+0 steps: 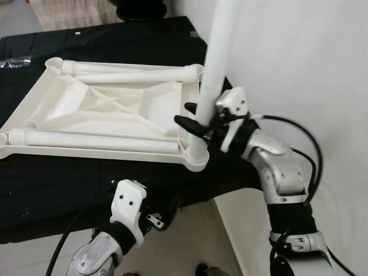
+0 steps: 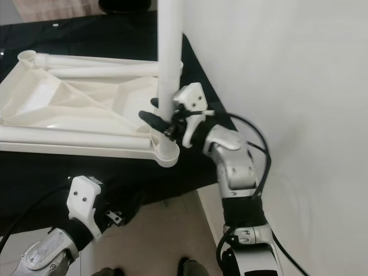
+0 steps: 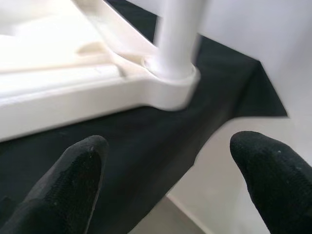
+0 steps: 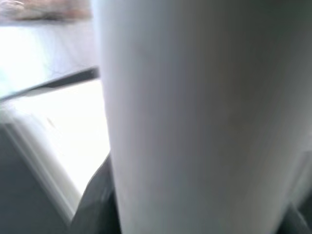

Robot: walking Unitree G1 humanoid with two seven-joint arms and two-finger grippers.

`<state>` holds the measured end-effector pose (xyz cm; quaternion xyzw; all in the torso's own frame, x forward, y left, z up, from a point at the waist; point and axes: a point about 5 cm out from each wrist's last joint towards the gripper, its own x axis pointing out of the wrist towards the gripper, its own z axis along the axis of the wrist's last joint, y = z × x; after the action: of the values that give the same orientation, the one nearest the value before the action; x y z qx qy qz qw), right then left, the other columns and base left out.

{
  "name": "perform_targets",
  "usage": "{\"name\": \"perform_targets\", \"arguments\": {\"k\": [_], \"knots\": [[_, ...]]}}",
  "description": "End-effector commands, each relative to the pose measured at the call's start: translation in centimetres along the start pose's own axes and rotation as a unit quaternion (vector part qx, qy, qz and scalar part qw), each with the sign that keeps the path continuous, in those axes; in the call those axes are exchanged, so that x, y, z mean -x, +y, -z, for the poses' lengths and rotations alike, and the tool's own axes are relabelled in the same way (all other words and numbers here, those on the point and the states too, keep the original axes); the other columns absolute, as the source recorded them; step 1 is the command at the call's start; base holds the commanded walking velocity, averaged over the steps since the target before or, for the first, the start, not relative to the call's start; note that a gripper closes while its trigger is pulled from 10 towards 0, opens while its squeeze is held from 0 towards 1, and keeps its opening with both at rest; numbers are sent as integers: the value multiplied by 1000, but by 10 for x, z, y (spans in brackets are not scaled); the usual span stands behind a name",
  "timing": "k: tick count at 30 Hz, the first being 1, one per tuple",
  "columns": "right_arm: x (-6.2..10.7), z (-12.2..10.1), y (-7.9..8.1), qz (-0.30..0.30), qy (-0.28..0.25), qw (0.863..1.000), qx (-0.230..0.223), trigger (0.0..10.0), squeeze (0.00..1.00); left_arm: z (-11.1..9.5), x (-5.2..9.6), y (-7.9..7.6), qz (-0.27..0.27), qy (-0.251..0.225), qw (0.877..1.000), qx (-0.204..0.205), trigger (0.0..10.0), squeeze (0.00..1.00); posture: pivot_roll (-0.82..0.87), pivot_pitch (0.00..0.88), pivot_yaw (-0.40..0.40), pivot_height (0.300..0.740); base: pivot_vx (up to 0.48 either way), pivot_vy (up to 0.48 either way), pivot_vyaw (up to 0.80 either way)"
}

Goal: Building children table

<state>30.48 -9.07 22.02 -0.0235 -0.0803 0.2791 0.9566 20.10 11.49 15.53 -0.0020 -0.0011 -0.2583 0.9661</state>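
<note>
A cream plastic table top (image 1: 86, 152) lies upside down on a black cloth (image 1: 57, 190). One white table leg (image 1: 215, 63) stands upright in the near right corner socket (image 1: 197, 158). My right gripper (image 1: 198, 123) is shut on this leg just above the socket; the leg (image 4: 195, 122) looms close in the right wrist view. Other loose legs (image 1: 98, 140) lie flat inside the top along its near and far sides. My left gripper (image 3: 165, 161) hangs open below the table's front edge, its fingers (image 3: 78, 165) spread and pointing at the socket (image 3: 170, 80), touching nothing.
A white wall (image 1: 299, 57) rises directly right of the cloth-covered surface, close behind my right arm. The cloth's front edge drops to pale floor (image 1: 190, 241) beside my left wrist (image 1: 129, 207).
</note>
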Motion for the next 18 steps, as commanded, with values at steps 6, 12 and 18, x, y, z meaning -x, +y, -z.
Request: {"name": "perform_targets", "arguments": {"k": [6, 12, 18], "knots": [[-12, 31, -6, 79, 62, 994, -36, 10000, 1000, 6, -8, 7, 2, 8, 1000, -1, 10000, 0, 35, 201, -33, 740, 0, 0, 0], [-15, 24, -17, 75, 42, 995, -45, 10000, 1000, 6, -13, 11, -11, 2, 1000, -7, 10000, 0, 36, 183, -41, 740, 0, 0, 0], [17, 21, -40, 116, 43, 992, -20, 10000, 1000, 5, -19, 19, -30, -2, 999, -18, 10000, 0, 18, 162, -40, 740, 0, 0, 0]]}}
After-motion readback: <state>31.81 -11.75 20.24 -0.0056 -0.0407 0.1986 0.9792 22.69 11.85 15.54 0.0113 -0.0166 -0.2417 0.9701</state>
